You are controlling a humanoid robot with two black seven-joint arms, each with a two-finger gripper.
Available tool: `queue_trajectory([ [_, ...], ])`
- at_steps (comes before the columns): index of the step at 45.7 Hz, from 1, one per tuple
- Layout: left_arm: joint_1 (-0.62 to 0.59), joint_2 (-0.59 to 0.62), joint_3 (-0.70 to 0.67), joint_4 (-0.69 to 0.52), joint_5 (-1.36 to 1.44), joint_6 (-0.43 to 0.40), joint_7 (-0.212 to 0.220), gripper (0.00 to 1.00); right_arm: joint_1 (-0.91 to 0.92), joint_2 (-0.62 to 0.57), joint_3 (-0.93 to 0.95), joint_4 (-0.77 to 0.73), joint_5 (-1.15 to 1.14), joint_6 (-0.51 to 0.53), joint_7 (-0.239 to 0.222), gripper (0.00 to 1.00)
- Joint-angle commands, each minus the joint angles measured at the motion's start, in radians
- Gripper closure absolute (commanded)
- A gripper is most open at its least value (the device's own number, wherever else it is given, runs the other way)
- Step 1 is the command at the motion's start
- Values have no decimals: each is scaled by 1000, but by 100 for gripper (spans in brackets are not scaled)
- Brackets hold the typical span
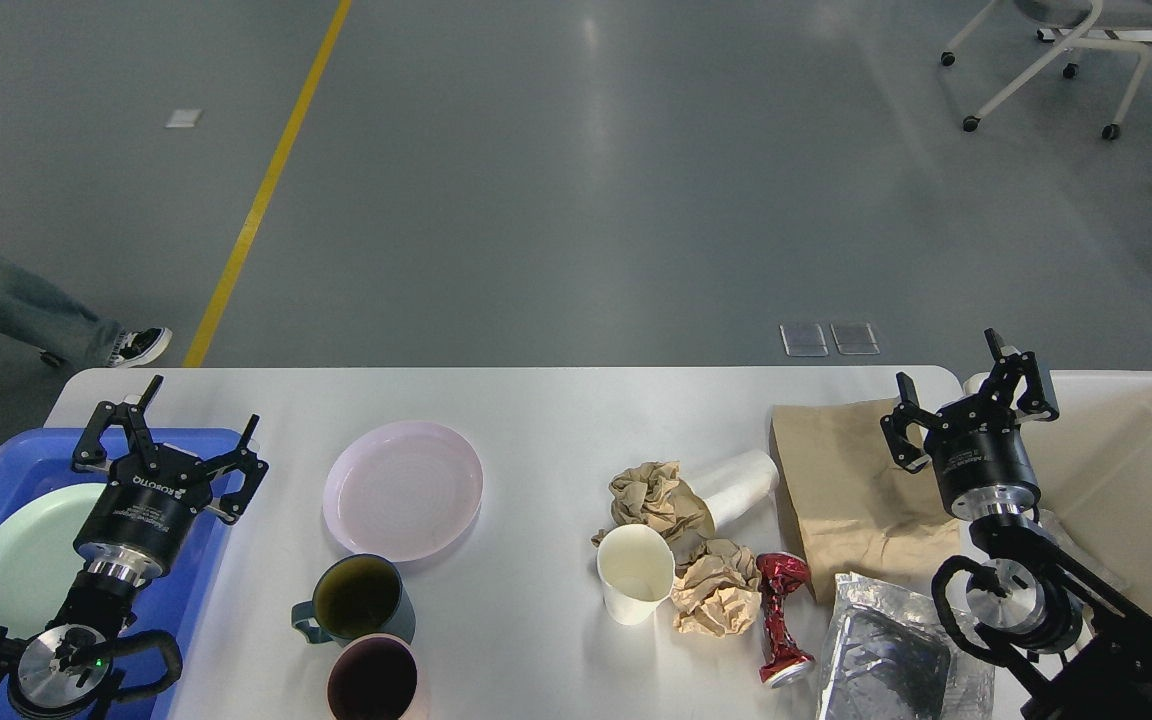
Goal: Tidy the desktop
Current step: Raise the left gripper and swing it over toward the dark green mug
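The white desktop (pixel 536 410) spans the view. On it lie a pink plate (pixel 403 489), a teal mug (pixel 356 598), a pink mug (pixel 373 679), two white paper cups (pixel 634 572) (pixel 744 484), crumpled brown paper wads (pixel 658 497) (pixel 714 595), a crushed red can (pixel 782 620), a flat brown paper bag (pixel 846 490) and a silver foil pouch (pixel 886 655). My left gripper (pixel 198 412) hangs open over the blue tray (pixel 26 460), holding nothing. My right gripper (pixel 948 372) is open above the bag's right edge, empty.
A pale green plate (pixel 21 560) lies in the blue tray at the left. A cream bin (pixel 1126 470) stands beyond the desktop's right end. A person's leg and shoe (pixel 136 345) are on the floor at far left; a wheeled chair (pixel 1056 60) is far back right.
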Motion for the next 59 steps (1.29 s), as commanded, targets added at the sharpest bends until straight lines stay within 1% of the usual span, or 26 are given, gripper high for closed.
queue_trajectory([
  [1,0,-1,-2,0,0,0,0,4,0,0,0,0,0,0,0,0],
  [14,0,0,1,0,1,2,0,4,0,0,0,0,1,0,0,0],
  [20,-4,22,4,0,12,11,1,4,0,0,0,0,0,0,0,0],
  [22,-7,49,6,0,11,13,1,4,0,0,0,0,0,0,0,0],
  [27,-17,161,41,-1,12,13,1,4,0,0,0,0,1,0,0,0],
  [30,-49,190,67,0,15,14,3,4,0,0,0,0,1,0,0,0],
  [35,-99,233,99,3,24,16,27,4,0,0,0,0,0,0,0,0],
  [37,-107,285,124,5,31,16,41,4,0,0,0,0,0,0,0,0],
  [39,-115,347,154,5,31,16,44,4,0,0,0,0,0,0,0,0],
  [43,-176,436,277,5,25,17,37,4,0,0,0,0,1,0,0,0],
  [48,-323,552,499,18,12,17,26,4,0,0,0,0,0,0,0,0],
  [54,-538,646,790,22,12,14,29,4,0,0,0,0,1,0,0,0],
  [59,-746,723,1076,22,14,3,38,4,0,0,0,0,1,0,0,0],
])
